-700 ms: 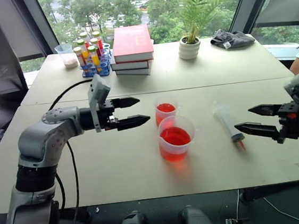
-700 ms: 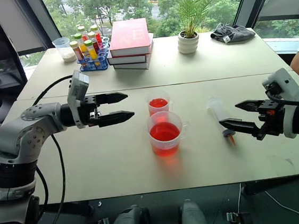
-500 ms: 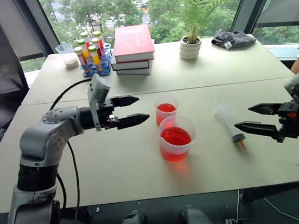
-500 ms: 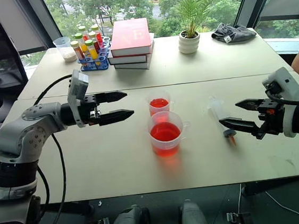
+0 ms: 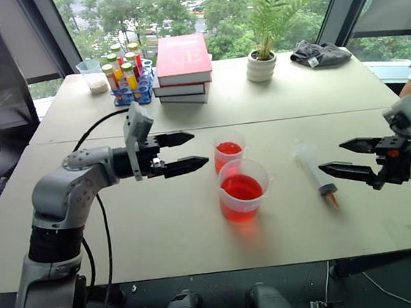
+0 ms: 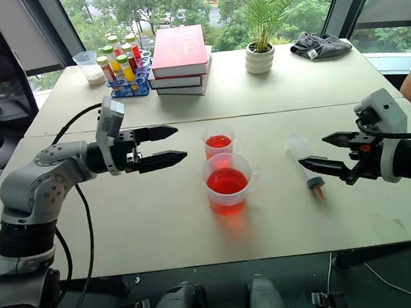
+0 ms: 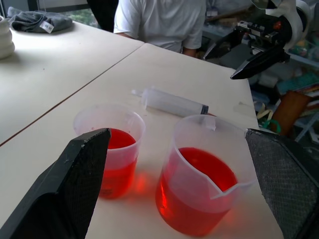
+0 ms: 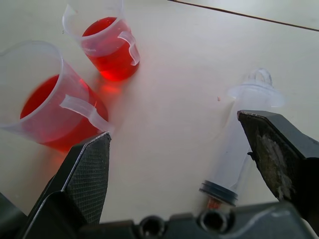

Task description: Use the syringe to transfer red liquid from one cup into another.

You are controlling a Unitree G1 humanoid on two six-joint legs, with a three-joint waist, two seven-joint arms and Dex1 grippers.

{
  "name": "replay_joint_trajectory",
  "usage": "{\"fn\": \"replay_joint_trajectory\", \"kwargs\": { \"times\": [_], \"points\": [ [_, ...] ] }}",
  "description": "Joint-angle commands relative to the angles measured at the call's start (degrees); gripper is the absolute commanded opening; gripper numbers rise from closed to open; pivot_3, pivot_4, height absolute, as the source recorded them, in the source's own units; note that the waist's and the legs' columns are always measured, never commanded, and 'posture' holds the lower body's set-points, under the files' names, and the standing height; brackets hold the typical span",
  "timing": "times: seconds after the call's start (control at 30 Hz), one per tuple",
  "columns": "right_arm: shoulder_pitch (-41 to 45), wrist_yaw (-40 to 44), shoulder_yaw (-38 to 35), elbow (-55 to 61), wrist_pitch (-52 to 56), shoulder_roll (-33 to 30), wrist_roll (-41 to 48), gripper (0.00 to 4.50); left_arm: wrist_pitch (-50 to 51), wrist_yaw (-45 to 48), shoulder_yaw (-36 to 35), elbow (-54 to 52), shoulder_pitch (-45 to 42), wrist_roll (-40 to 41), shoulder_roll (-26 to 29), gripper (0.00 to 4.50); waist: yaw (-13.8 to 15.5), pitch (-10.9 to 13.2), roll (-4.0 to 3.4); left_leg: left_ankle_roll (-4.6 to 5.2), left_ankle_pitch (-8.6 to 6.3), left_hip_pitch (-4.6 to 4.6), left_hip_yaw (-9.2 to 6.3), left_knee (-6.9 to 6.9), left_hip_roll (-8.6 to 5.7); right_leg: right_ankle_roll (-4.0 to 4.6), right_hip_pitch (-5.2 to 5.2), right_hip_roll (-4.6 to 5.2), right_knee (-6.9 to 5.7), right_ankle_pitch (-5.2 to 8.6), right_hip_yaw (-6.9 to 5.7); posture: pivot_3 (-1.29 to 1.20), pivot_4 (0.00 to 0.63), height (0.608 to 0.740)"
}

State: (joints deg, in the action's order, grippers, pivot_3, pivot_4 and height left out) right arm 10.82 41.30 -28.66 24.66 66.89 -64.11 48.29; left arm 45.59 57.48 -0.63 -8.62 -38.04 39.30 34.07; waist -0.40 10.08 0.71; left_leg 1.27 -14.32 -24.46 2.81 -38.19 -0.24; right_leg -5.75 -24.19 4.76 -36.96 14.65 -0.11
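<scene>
One syringe (image 5: 315,172) lies flat on the desk (image 5: 162,232), orange tip toward the near edge. Beside it stand two clear cups with red liquid (image 5: 240,188): the wide cup (image 5: 242,190) and, just behind it, the narrow cup (image 5: 228,151). Both end effectors are released: the right end effector (image 5: 347,158) near the syringe, the left end effector (image 5: 183,152) beside the cups.

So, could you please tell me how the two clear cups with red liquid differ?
The larger cup is wider and sits nearer the robot; the smaller cup is narrower and stands just behind it. The larger holds a broader pool of red liquid. Both are clear plastic, upright and handled.
</scene>
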Motion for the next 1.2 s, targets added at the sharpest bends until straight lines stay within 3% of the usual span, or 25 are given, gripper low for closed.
{"fn": "replay_joint_trajectory", "kwargs": {
  "times": [0.03, 0.23, 0.37, 0.57, 0.83, 0.93, 1.07, 1.1, 1.2],
  "points": [
    [2.19, -0.52, 1.1, -0.84, 0.53, -1.62, -0.63, 4.44, -1.1, 0.34, -0.14, -1.08, -1.05, 0.22, -0.13, 4.46, -0.02, 0.0, 0.0, 0.0, 0.0, 0.0, 0.0, 0.0, 0.0, 0.0, 0.0, 0.0, 0.0, 0.0, 0.0, 0.0, 0.15, 0.74],
    [8.57, -3.63, 7.34, -5.3, 4.69, -1.99, -2.4, 4.44, -1.13, 0.19, -0.14, -0.96, -1.06, 0.05, -0.45, 4.46, -0.09, 0.0, 0.0, 0.0, 0.0, 0.0, 0.0, 0.0, 0.0, 0.0, -0.01, 0.02, 0.0, 0.0, 0.0, 0.0, 0.15, 0.74],
    [22.23, -9.0, 21.05, -17.01, 9.71, 2.3, -9.19, 4.44, -1.81, 0.11, 0.52, -0.18, -1.53, -0.49, -1.44, 4.46, -0.41, 0.0, 0.0, 0.0, 0.0, 0.03, 0.06, -0.03, 0.0, 0.19, -0.02, 0.14, 0.0, 0.08, 0.05, 0.0, 0.15, 0.74],
    [34.33, -6.92, 36.48, -36.92, 2.67, 9.59, -21.46, 4.44, -2.91, -0.24, 1.0, 0.05, -1.18, -1.03, -2.53, 4.46, -0.2, 0.0, -0.01, 0.0, 0.0, -0.05, 0.09, 0.05, -0.01, 0.03, -0.15, 0.08, -0.02, -0.02, 0.05, 0.0, 0.15, 0.74],
    [40.79, -0.02, 45.34, -51.17, -4.54, 15.47, -31.09, 4.44, -2.89, -1.98, 0.03, -1.68, 0.34, -0.69, -2.64, 4.46, -0.3, 0.01, -0.02, 0.02, -0.01, -0.15, 0.13, 0.03, -0.04, -0.02, -0.19, -0.01, 0.02, -0.03, 0.03, 0.0, 0.15, 0.74],
    [41.5, 2.47, 46.81, -51.86, -5.26, 16.59, -33.2, 3.6, -2.79, -2.6, -0.24, -2.43, 1.02, -0.5, -2.46, 4.46, -0.36, 0.0, -0.01, 0.02, -0.01, -0.13, 0.12, 0.01, -0.03, -0.02, -0.18, -0.03, -0.03, -0.03, 0.04, 0.0, 0.15, 0.74],
    [41.88, 4.75, 47.57, -51.17, -5.57, 17.29, -35.61, 1.56, -2.9, -2.94, -0.41, -2.79, 1.53, -0.42, -2.22, 4.46, -0.46, 0.0, -0.01, 0.02, -0.01, -0.07, 0.11, 0.01, -0.01, -0.02, -0.16, -0.06, -0.08, -0.03, 0.04, 0.0, 0.15, 0.74],
    [41.91, 5.13, 47.56, -50.82, -5.6, 17.36, -36.13, 1.38, -2.94, -2.91, -0.49, -2.74, 1.55, -0.39, -2.13, 4.46, -0.44, 0.0, -0.01, 0.02, -0.01, -0.05, 0.11, 0.01, 0.0, -0.02, -0.15, -0.06, -0.09, -0.03, 0.04, 0.0, 0.15, 0.74],
    [42.07, 5.44, 46.54, -49.36, -5.71, 16.83, -37.44, 1.38, -3.08, -2.75, -0.52, -2.13, 1.02, -0.49, -1.95, 4.46, -0.4, 0.0, -0.02, 0.02, -0.01, -0.04, 0.11, 0.01, -0.01, -0.02, -0.15, -0.06, -0.1, -0.03, 0.04, 0.0, 0.15, 0.74]
  ]
}}
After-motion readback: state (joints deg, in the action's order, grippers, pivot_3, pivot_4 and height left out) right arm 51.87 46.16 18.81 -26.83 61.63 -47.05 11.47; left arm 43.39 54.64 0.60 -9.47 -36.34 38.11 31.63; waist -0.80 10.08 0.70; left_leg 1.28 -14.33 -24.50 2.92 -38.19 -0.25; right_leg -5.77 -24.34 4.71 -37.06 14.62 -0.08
